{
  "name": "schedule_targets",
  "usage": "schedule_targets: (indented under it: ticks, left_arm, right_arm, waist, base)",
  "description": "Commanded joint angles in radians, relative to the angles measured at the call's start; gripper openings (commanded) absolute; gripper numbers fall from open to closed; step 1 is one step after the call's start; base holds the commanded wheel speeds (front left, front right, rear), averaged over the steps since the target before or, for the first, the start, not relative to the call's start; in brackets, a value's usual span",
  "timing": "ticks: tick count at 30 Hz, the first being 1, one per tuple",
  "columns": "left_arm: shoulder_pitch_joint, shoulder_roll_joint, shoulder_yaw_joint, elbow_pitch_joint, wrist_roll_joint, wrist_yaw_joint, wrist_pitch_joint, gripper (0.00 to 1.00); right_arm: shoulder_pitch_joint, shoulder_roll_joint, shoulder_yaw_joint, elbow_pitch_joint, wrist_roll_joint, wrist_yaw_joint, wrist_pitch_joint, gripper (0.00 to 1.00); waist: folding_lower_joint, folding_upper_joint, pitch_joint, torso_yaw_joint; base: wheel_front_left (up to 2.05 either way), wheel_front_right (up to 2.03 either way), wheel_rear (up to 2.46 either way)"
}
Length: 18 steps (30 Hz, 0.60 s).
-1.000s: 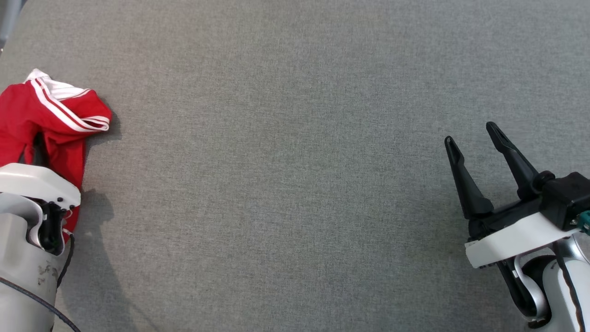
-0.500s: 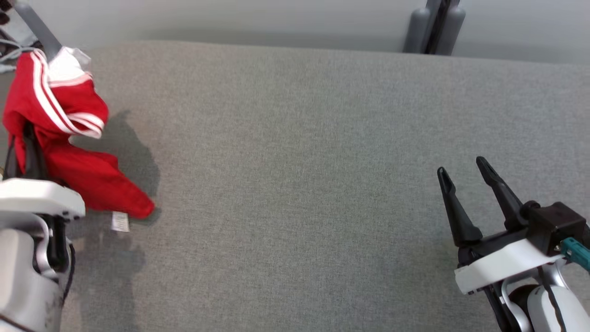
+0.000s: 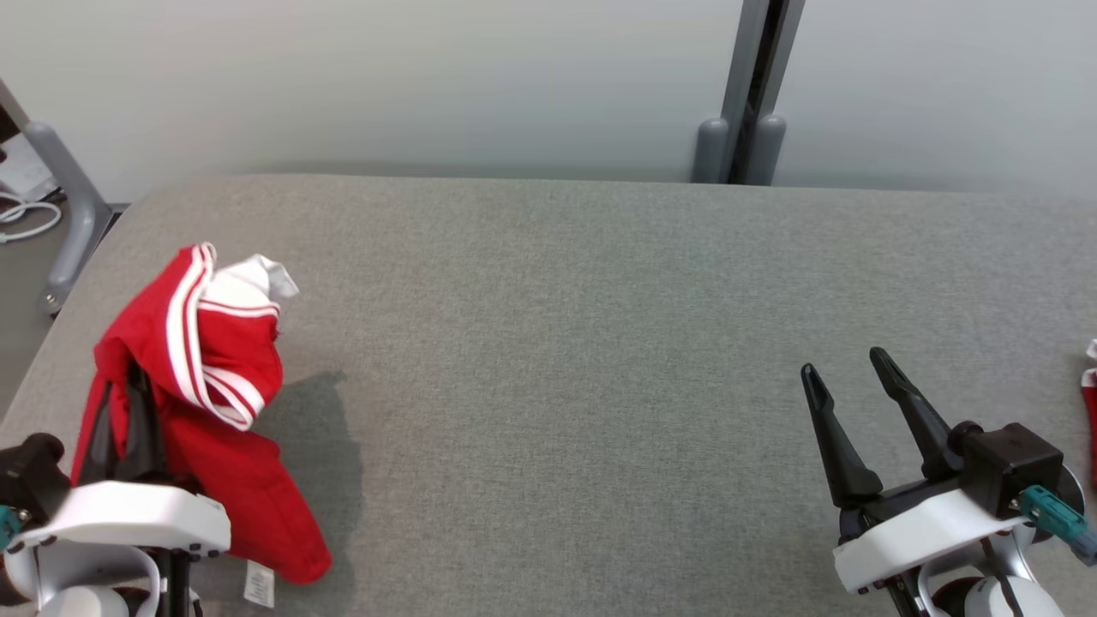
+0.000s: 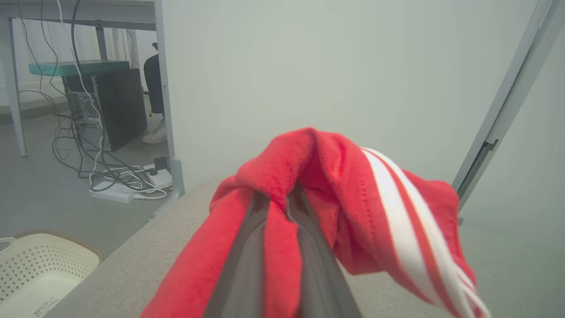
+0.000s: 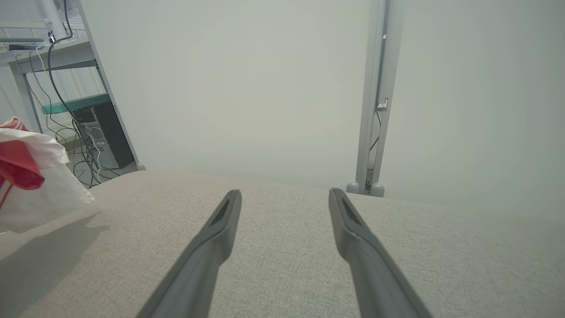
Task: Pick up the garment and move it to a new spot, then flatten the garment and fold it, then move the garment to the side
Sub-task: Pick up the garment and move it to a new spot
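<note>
Holds the red garment (image 3: 197,368) clamped, bunched, in the left hand (image 4: 278,203) over the left end of the tabletop (image 3: 557,343), right hand (image 3: 844,373) spread apart and idle, risking a drop from a shallow, slipping pinch.

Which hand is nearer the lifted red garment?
Left. The left hand is shut on the red garment, which drapes over it; the right hand hangs open, far to the garment's right.

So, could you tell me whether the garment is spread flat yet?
No: the garment hangs bunched from the shut left gripper.
</note>
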Motion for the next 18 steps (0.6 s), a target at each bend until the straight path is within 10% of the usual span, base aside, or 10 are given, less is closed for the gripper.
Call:
schedule_targets:
  ticks: [1, 18]
  left_arm:
    - [0.018, 0.007, -0.007, -0.027, 0.007, 0.009, 0.016, 0.0]
    - [0.001, 0.001, -0.1, -0.111, 0.048, 0.006, 0.066, 0.0]
  right_arm:
    - [0.016, 0.0, -0.005, 0.003, 0.0, 0.0, 0.001, 1.0]
    - [0.004, 0.007, -0.002, -0.021, 0.004, 0.0, 0.007, 1.0]
  waist:
    - [0.0, 0.0, -0.02, -0.016]
    - [0.0, 0.0, -0.006, -0.152]
  base:
    - [0.0, 0.0, 0.0]
    - [0.0, 0.0, 0.0]
